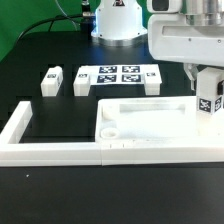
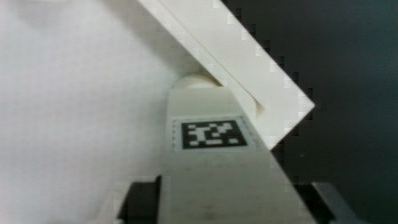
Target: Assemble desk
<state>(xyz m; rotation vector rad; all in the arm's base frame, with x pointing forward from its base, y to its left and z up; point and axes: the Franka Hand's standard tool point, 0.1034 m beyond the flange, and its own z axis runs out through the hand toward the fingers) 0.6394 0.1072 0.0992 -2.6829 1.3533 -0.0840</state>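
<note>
The gripper straddles the tagged leg, jaws close on either side, though I cannot tell whether they pinch it; the leg stands upright at the desk top's three o'clock end, by the rim.

The arm reached down near the table's edge at the exterior view's right, its wrist vertical and the gripper pointing straight down. In the wrist view its two dark fingers pressed against opposite sides of an upright leg, gripping it.
</note>
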